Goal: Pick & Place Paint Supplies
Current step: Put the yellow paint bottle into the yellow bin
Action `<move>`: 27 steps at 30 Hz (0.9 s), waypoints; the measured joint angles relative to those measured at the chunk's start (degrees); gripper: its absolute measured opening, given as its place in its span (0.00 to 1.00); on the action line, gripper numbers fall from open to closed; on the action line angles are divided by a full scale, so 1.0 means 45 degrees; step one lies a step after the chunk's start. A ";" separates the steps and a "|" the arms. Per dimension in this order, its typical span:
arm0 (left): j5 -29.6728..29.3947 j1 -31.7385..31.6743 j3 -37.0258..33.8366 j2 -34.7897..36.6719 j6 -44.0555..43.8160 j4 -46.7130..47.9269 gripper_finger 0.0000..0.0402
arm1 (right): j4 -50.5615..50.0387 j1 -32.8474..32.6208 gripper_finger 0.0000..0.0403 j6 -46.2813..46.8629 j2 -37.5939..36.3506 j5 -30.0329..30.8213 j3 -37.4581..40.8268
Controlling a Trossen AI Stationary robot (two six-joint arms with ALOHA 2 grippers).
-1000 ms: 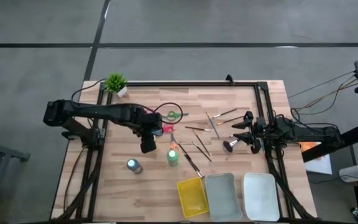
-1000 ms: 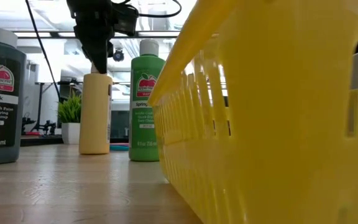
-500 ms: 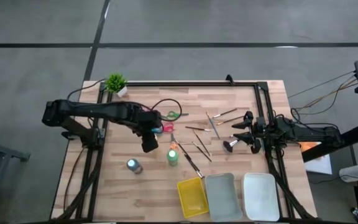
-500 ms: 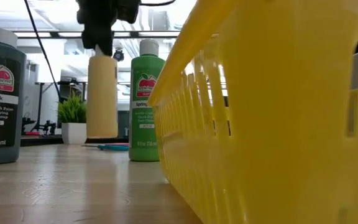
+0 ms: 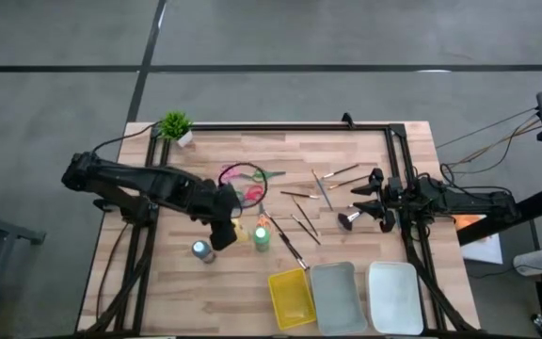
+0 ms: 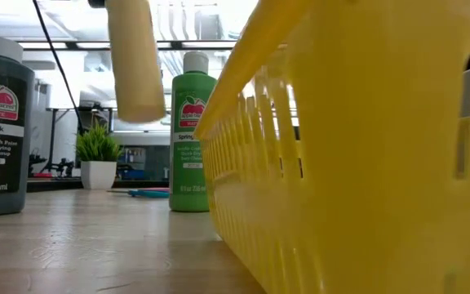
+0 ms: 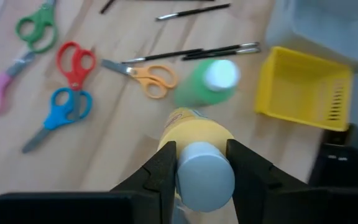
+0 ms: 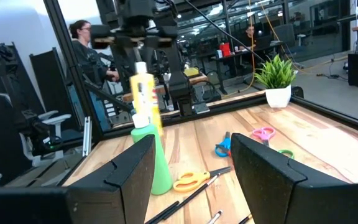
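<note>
My left gripper (image 7: 205, 163) is shut on a yellow paint bottle (image 6: 135, 59), which hangs above the table beside the standing green bottle (image 5: 263, 235). A black paint bottle (image 5: 202, 250) stands on its base nearer the left. Several small scissors (image 7: 73, 62) and thin brushes (image 5: 301, 218) lie flat on the wood past them, and a stubby dark brush (image 5: 349, 219) lies near my right gripper (image 5: 374, 200). That gripper waits open at the table's right edge, with nothing between its fingers. My left gripper pinches the yellow bottle's pale cap (image 7: 205, 186) between its two fingers, one on each side. The fingers come from above, slanting down. The bottle's yellow body (image 7: 194, 132) hangs below them, tilted, its base clear of the table.
A yellow tray (image 5: 291, 297), a grey tray (image 5: 337, 297) and a white tray (image 5: 393, 297) stand in a row at the near edge. A small potted plant (image 5: 175, 125) sits at the far left corner. A black frame rail runs along the table's far and side edges.
My left gripper has risen and swung toward the table's near edge, carrying the yellow bottle. The bottle stood upright on the table a second ago; now it is lifted clear and tipped, closer to the green bottle.
</note>
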State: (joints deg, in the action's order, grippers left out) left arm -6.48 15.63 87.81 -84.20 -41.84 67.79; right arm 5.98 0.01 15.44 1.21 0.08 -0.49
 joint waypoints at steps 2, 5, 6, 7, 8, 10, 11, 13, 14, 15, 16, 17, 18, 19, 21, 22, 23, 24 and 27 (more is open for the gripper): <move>-0.0101 0.0462 0.0187 0.0000 -0.0716 -0.0052 0.27 | -0.0001 0.0000 0.51 0.0000 0.0000 0.0000 0.0005; -0.0311 0.1165 0.0370 -0.0079 -0.1852 -0.0054 0.27 | 0.0000 0.0002 0.51 0.0000 0.0000 0.0002 0.0000; -0.0382 0.1398 0.0456 -0.0139 -0.2210 -0.0083 0.27 | 0.0001 0.0000 0.51 0.0000 0.0000 0.0002 0.0003; -0.0425 0.1659 0.0543 -0.0242 -0.2500 -0.0148 0.27 | 0.0001 0.0001 0.51 0.0000 0.0000 0.0000 0.0001; -0.0493 0.1869 0.0675 -0.0402 -0.2732 -0.0184 0.27 | 0.0000 0.0001 0.51 0.0000 0.0000 0.0006 0.0005; -0.0658 0.2289 0.1068 -0.0833 -0.3063 -0.0181 0.27 | -0.0002 0.0000 0.51 0.0000 0.0000 0.0000 0.0003; -0.0670 0.2468 0.1313 -0.1103 -0.3147 -0.0178 0.27 | 0.0003 0.0005 0.51 0.0000 0.0000 0.0005 0.0000; -0.0674 0.2745 0.1987 -0.1763 -0.3235 -0.0060 0.27 | 0.0002 0.0002 0.51 0.0000 0.0000 0.0002 0.0000; -0.0677 0.2860 0.2391 -0.2110 -0.3272 0.0057 0.27 | -0.0002 0.0000 0.51 0.0000 0.0000 0.0003 0.0003; -0.0677 0.2954 0.2819 -0.2477 -0.3289 0.0222 0.27 | -0.0002 0.0001 0.51 -0.0001 0.0000 0.0005 0.0000; -0.0683 0.3019 0.3332 -0.2881 -0.3289 0.0460 0.27 | -0.0002 0.0005 0.51 -0.0003 0.0000 0.0005 0.0003; -0.0701 0.3085 0.3843 -0.3275 -0.3289 0.0725 0.27 | -0.0002 0.0004 0.51 0.0000 0.0000 0.0004 0.0000; -0.0719 0.3139 0.4343 -0.3661 -0.3283 0.0947 0.27 | -0.0002 0.0000 0.51 0.0000 0.0000 0.0005 0.0005; -0.0719 0.3173 0.4816 -0.4027 -0.3278 0.1108 0.27 | -0.0002 0.0004 0.51 0.0000 0.0000 0.0005 0.0000; -0.0726 0.3209 0.5726 -0.4730 -0.3093 0.1254 0.27 | 0.0001 0.0001 0.51 0.0000 0.0000 0.0004 0.0001; -0.0732 0.3233 0.6107 -0.5023 -0.2953 0.1252 0.27 | -0.0002 0.0003 0.51 0.0000 0.0000 0.0005 0.0001; -0.0736 0.3260 0.6482 -0.5332 -0.2823 0.1238 0.27 | -0.0002 0.0003 0.51 0.0000 0.0000 0.0005 0.0001; -0.0759 0.3261 0.6849 -0.5619 -0.2722 0.1250 0.27 | 0.0002 0.0001 0.51 0.0000 0.0000 0.0001 0.0001; -0.0753 0.3299 0.7809 -0.6389 -0.2403 0.1257 0.27 | 0.0002 0.0005 0.51 0.0000 0.0000 0.0005 0.0000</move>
State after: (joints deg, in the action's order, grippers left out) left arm -9.87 30.48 122.95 -112.96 -52.66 73.45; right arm 6.00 0.03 15.44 1.21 0.10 -0.49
